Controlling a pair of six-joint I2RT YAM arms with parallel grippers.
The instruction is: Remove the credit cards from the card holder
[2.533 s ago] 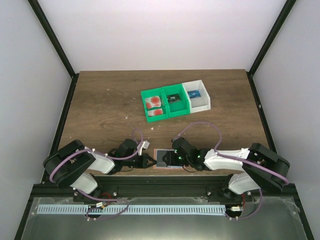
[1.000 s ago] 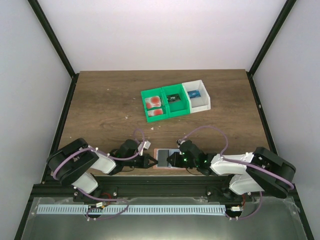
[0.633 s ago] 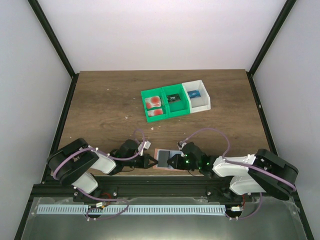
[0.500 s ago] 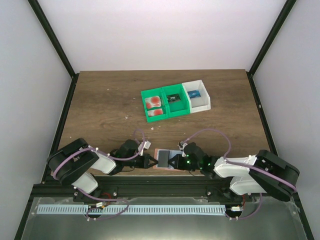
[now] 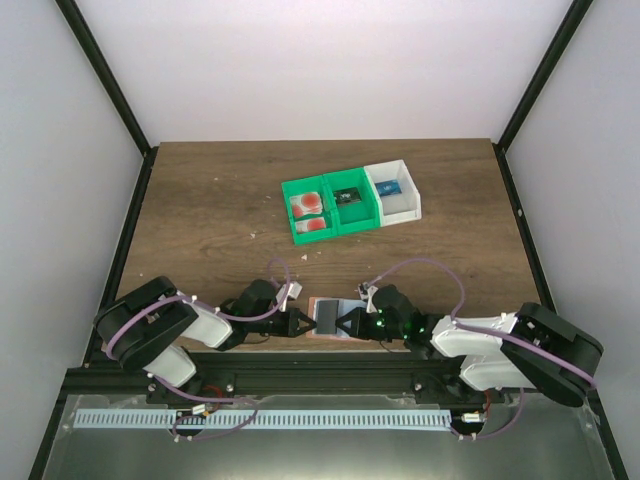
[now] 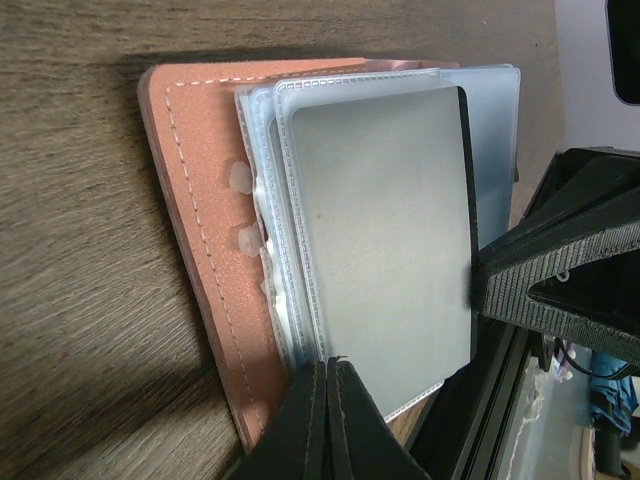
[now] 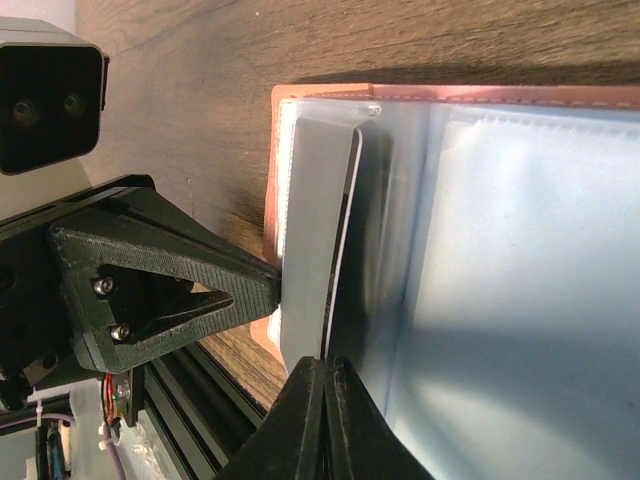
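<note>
The card holder point(image 5: 327, 319) lies open at the table's near edge, salmon-pink rim point(image 6: 205, 250) with blue-grey pocket panels point(image 7: 500, 250). My left gripper point(image 5: 304, 324) is shut at its left edge, tips pinched on the panel edges point(image 6: 327, 366). My right gripper point(image 5: 346, 322) is shut on the lower edge of a lifted grey leaf with a dark rim point(image 7: 325, 362); I cannot tell whether that leaf is a card or a pocket. Two credit cards point(image 5: 308, 206), whitish-pink with red blots, lie in a green bin.
A green bin point(image 5: 322, 236) with two compartments and a white bin point(image 5: 410, 206) stand together mid-table; the middle compartment and the white bin each hold a small item. The black frame rail point(image 5: 320, 362) runs just below the holder. Each gripper shows in the other's wrist view.
My right arm has barely moved, and its gripper, already at the holder, has closed there. The left gripper and the holder have stayed put.
</note>
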